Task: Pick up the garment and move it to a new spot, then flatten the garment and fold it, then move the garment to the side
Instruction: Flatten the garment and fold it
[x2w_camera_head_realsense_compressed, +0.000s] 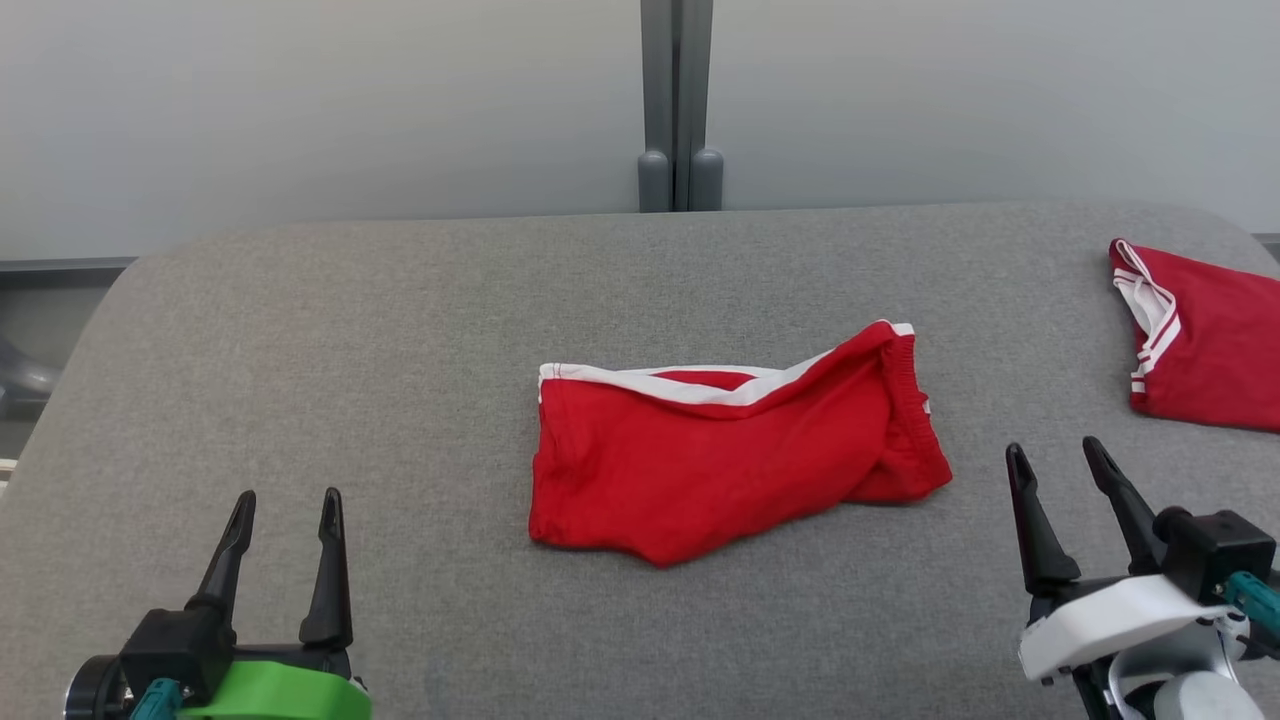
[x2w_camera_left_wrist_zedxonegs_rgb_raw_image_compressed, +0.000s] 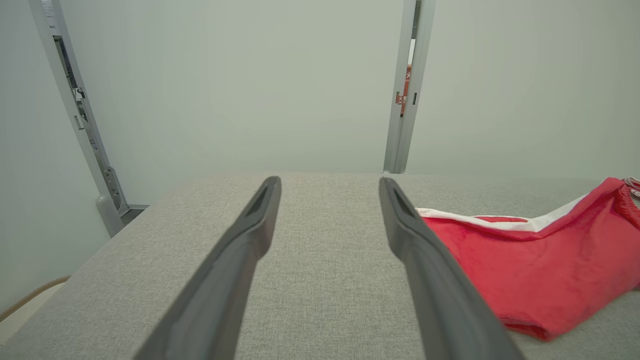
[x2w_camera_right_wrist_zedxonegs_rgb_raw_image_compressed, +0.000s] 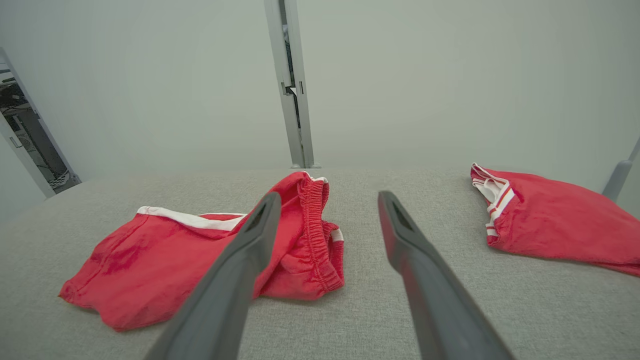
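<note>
The likeliest slip from here, to my eye, is a pinch that catches only the top layer of the red cotton shorts with white trim (x2w_camera_head_realsense_compressed: 730, 450). They would then unfurl in the air and trail across the grey fabric-covered table (x2w_camera_head_realsense_compressed: 350, 330) instead of lifting clean. A grab on the doubled-over right end could also leave the cloth twisted, which would make the flattening harder. There is a chance of confusion too, since a second red garment with white stripes (x2w_camera_head_realsense_compressed: 1210, 340) lies at the far right edge of the table. It sits well apart from the shorts but near enough to the right gripper (x2w_camera_head_realsense_compressed: 1054, 448) that a careless reach or set-down could disturb it. The left gripper (x2w_camera_head_realsense_compressed: 288, 498) hovers over the near left of the table with its two dark fingers (x2w_camera_head_realsense_compressed: 328, 560) spread wide and holding nothing. The right gripper's fingers are just as wide and empty, just beside the right end of the shorts. The shorts lie in the middle of the table, between the two grippers. They are loosely heaped rather than flat. A white band runs along the far edge, the gathered elastic waistband (x2w_camera_head_realsense_compressed: 905, 400) is turned up and bunched at the right, and soft creases cross the body.
</note>
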